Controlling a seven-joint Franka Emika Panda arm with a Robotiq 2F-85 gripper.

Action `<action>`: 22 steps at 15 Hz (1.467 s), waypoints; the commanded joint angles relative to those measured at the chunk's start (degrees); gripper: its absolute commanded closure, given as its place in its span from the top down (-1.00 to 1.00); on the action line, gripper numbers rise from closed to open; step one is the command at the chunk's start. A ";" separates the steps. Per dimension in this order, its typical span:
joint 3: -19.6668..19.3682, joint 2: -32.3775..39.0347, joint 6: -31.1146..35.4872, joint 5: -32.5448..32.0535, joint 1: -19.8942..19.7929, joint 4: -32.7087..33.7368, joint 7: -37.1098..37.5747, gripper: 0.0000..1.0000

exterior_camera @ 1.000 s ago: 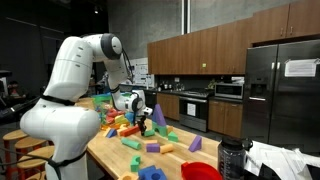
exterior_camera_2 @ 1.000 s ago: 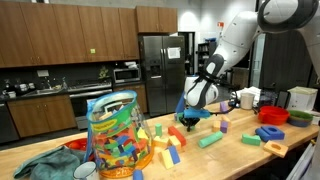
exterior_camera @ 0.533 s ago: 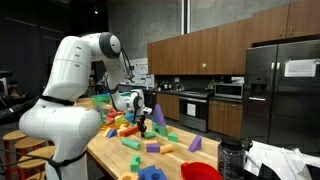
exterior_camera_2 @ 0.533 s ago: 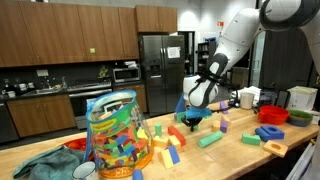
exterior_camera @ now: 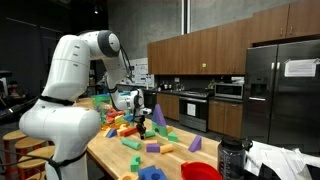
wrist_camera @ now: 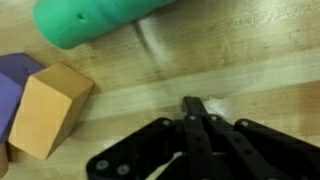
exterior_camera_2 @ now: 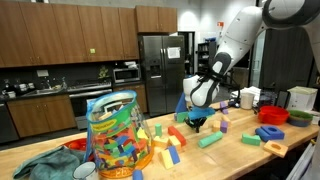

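My gripper (wrist_camera: 192, 103) is shut, its two black fingers pressed together with nothing seen between them, just above the bare wooden tabletop (wrist_camera: 230, 60). A green cylinder (wrist_camera: 100, 20) lies beyond the fingertips. A tan-orange block (wrist_camera: 45, 110) sits to the left, with a purple block (wrist_camera: 12, 80) beside it. In both exterior views the gripper (exterior_camera: 141, 127) (exterior_camera_2: 196, 124) points down among scattered coloured blocks on the table.
A clear jar full of coloured blocks (exterior_camera_2: 115, 135) stands near a green cloth (exterior_camera_2: 40, 165). A green cylinder (exterior_camera_2: 210, 140), a red bowl (exterior_camera_2: 275, 116) and a blue piece (exterior_camera_2: 270, 133) lie around the arm. Another red bowl (exterior_camera: 200, 172) sits at the table's near end.
The gripper has shifted slightly sideways along the table between the earlier frames and now. The blocks have not moved.
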 commanded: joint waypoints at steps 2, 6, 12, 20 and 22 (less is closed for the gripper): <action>1.83 -1.71 -1.76 -0.18 -2.01 -2.21 0.58 -1.00; 2.78 -1.26 -1.37 -0.34 -2.41 -1.74 0.18 -1.00; 2.93 -0.39 -4.32 -1.55 -1.53 0.04 1.37 -1.00; 6.00 -3.25 -4.91 0.12 -2.24 -1.27 0.25 -1.00; 6.85 -2.66 -1.76 0.63 -2.23 -0.96 0.44 -1.00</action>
